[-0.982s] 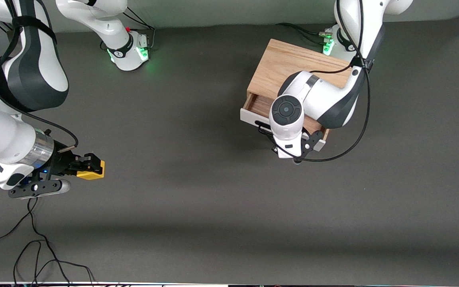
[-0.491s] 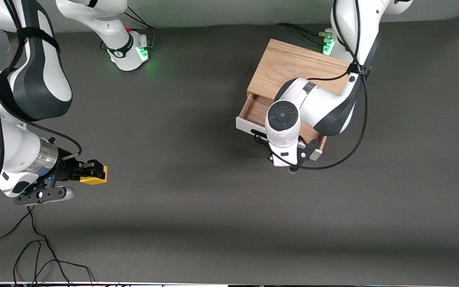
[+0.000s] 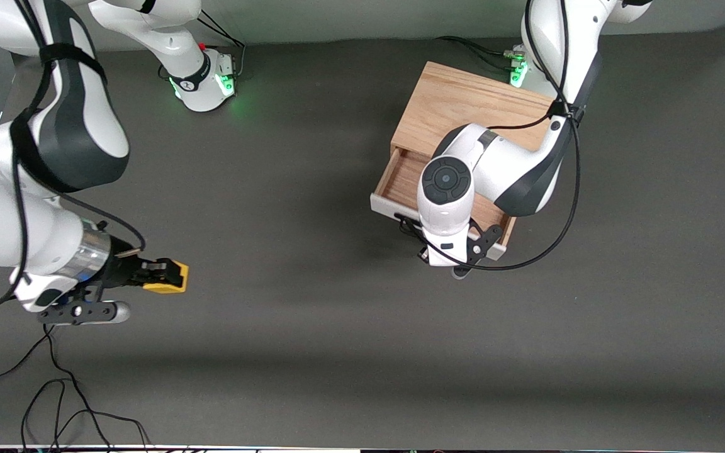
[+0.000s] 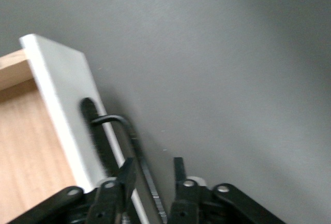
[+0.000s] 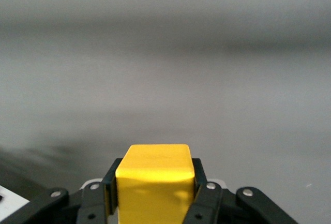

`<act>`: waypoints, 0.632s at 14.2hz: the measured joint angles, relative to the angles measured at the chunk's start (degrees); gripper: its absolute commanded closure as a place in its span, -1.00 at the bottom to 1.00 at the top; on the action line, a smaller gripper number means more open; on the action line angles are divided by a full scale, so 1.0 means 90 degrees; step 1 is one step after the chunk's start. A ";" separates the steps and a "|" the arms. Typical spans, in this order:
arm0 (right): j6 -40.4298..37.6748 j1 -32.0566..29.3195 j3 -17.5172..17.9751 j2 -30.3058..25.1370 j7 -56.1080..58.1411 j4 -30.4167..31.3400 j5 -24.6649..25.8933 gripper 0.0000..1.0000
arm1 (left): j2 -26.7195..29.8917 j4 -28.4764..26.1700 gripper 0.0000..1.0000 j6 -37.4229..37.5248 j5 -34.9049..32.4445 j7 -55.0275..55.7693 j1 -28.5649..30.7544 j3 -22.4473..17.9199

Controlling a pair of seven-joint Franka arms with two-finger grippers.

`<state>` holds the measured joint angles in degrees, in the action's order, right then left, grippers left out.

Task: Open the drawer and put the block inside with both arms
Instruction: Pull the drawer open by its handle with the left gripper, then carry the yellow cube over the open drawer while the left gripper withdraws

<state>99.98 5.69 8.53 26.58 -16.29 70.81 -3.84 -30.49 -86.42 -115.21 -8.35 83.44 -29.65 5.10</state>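
The light-wood box (image 3: pixel 463 107) stands near the left arm's base. Its drawer (image 3: pixel 403 179) is pulled partly out and shows a light wood inside. In the left wrist view the white front panel (image 4: pixel 62 100) and the black wire handle (image 4: pixel 132 141) show. My left gripper (image 4: pixel 152 172) is open, and the handle bar runs between its fingers (image 4: pixel 126 175), close to one of them. In the front view the left wrist (image 3: pixel 443 207) hides it. My right gripper (image 3: pixel 170 275) is shut on the yellow block (image 3: pixel 166 282), over the table at the right arm's end. The block (image 5: pixel 155 180) fills the jaws.
A dark grey mat (image 3: pixel 312 327) covers the table. Black cables (image 3: pixel 60 402) lie on it near the front edge at the right arm's end. Both arm bases (image 3: pixel 202 82) glow green along the table's back edge.
The drawer has slid farther out of the box, toward the front camera, with my left gripper on its handle. My right gripper has carried the block a little toward the left arm's end.
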 measured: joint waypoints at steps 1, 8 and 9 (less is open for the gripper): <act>0.0000 0.0003 0.0110 0.0001 -0.0210 -0.0011 0.0000 0.37 | 0.0000 0.0079 -1.00 -0.0002 -0.0004 -0.0022 0.0001 -0.0004; 0.0002 0.0410 0.0616 0.0083 -0.2041 -0.0049 -0.0003 0.44 | 0.0380 0.0443 -1.00 0.0957 0.0057 -0.0721 0.0282 -0.0040; 0.0012 0.0635 0.0627 0.0083 -0.2461 -0.0065 -0.0003 0.45 | 0.0611 0.0502 -1.00 0.1318 0.0158 -0.1034 0.0398 -0.0039</act>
<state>100.09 11.41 14.17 27.33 -38.44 70.22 -3.86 -24.98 -81.90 -103.34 -6.93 74.13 -26.07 4.75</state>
